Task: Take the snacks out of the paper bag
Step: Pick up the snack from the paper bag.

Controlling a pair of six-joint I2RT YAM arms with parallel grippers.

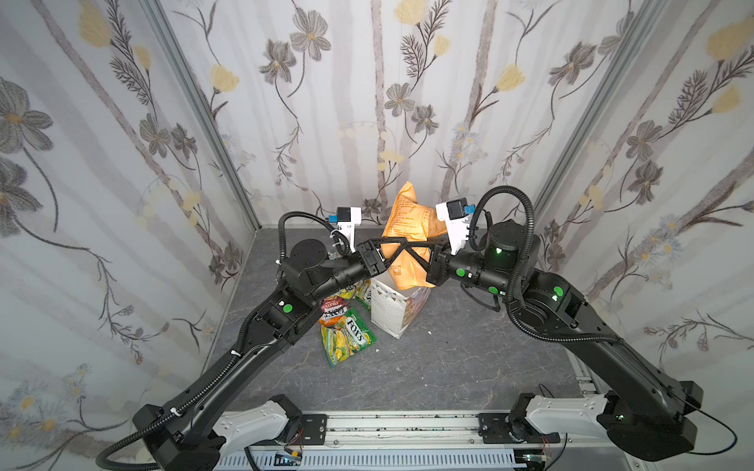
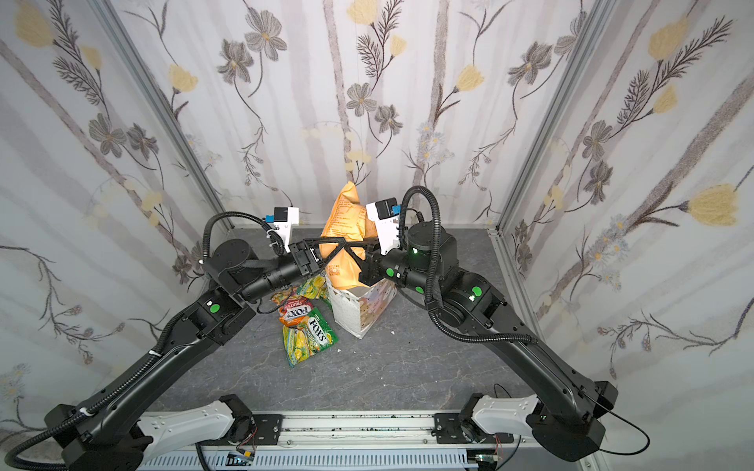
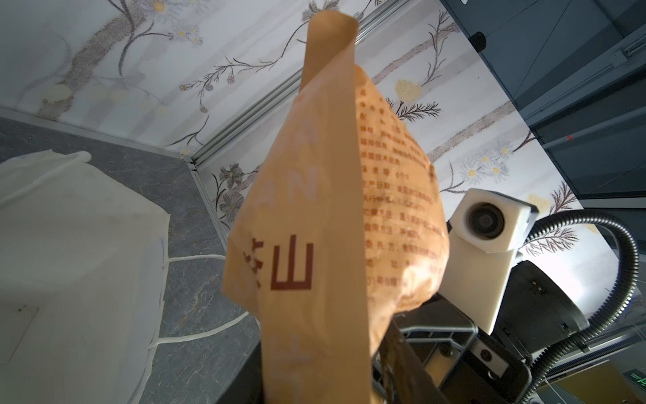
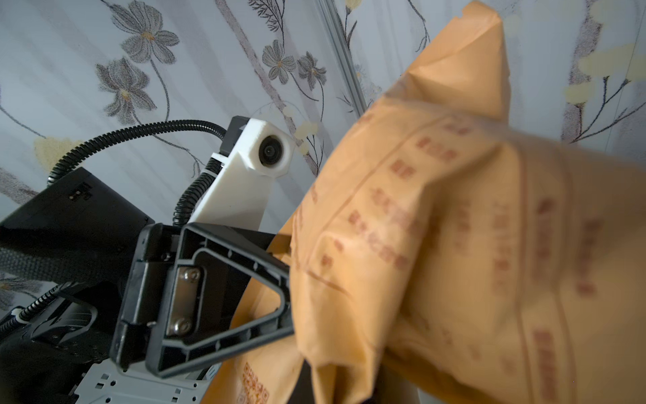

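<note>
pouch [image 1: 408, 216]: matt, crinkled, paper-like film. bag [image 1: 385, 314]: matt white paper. packets [image 1: 351, 336]: glossy crinkly plastic. table [image 1: 449, 359]: smooth matt grey stone-look.

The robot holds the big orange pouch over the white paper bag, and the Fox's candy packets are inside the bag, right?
Not quite. The Fox's candy packets are outside the paper bag, lying on the table beside it, as both top views show. The orange pouch is indeed held over the bag.

Orange pouch [image 1: 408, 220] with red-brown print; white bag [image 1: 387, 310], seemingly dotted; green-yellow packet [image 1: 351, 338]; grey veined table [image 1: 449, 367]; grey-and-yellow floral walls [image 1: 122, 163]; black arms [image 1: 245, 346].
</note>
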